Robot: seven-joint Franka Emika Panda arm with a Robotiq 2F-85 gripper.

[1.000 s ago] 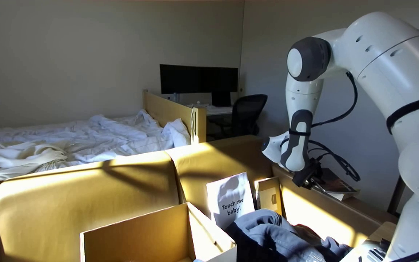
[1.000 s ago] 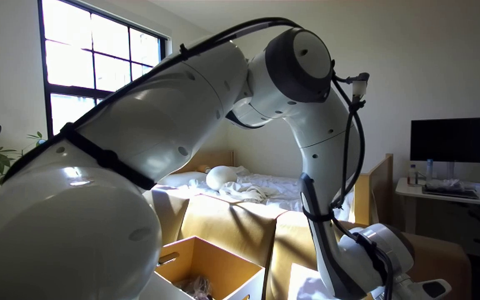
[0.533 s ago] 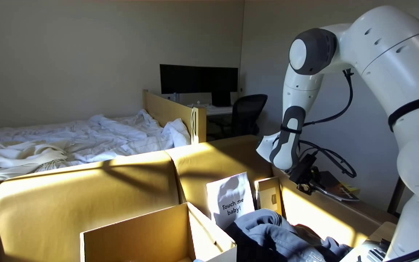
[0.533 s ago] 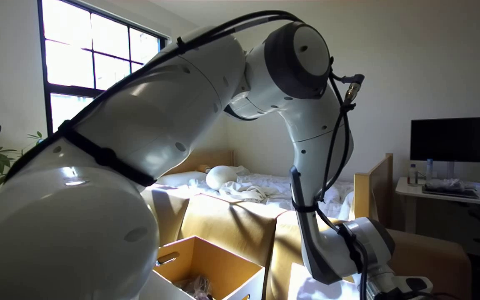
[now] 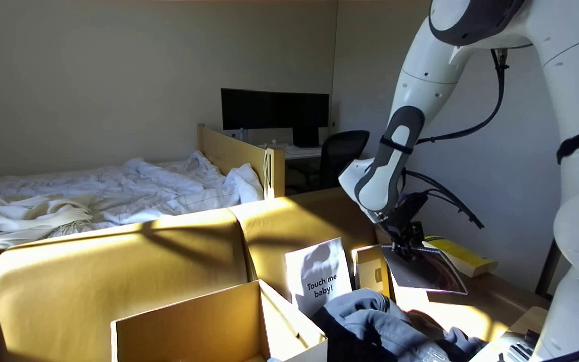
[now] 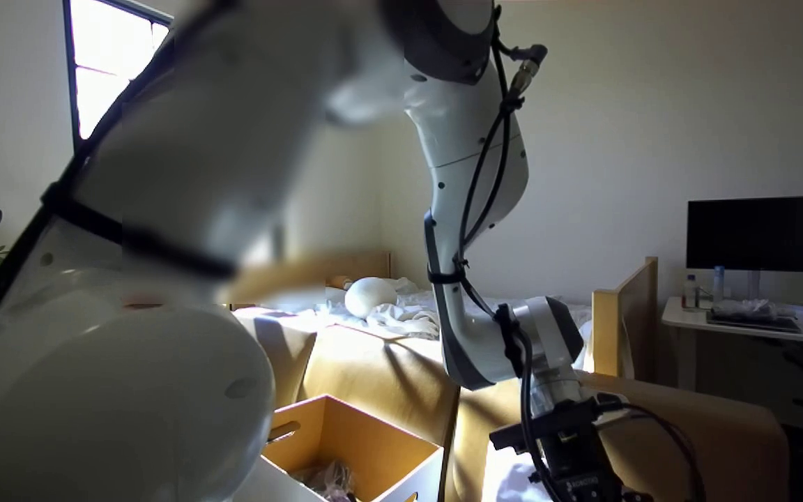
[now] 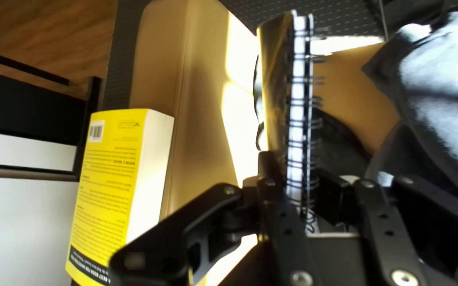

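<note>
So I've got my gripper (image 7: 298, 182) clamped on a spiral notebook (image 5: 427, 274), jaws pressed in from both sides right at the wire binding (image 7: 302, 107). From my wrist I see it nearly edge-on, coils running away from me. In an exterior view it's up in the air near the couch arm (image 7: 201, 131), dark cover sloping down from the binding.

On that arm there's a thick yellow book (image 7: 111, 178) lying flat, barcode side up, apart from the notebook. Over on the other side and lower down is a heap of blue-gray clothes (image 5: 370, 322) on the couch (image 5: 118, 261). Behind the heap a paper sign (image 5: 317, 281) that says "Touch me baby!" leans on the backrest, and just beside it stands a flat brown thing (image 5: 372, 274), box or frame, can't tell.

Both exterior views also show a big open box (image 6: 373, 443) near the clothes, with some clear plastic (image 6: 335, 480) inside. Past the couch: a bed (image 5: 234, 151) with rumpled white sheets (image 5: 143, 188), plus a desk (image 6: 684, 322) with a wide black monitor (image 6: 767, 233).
</note>
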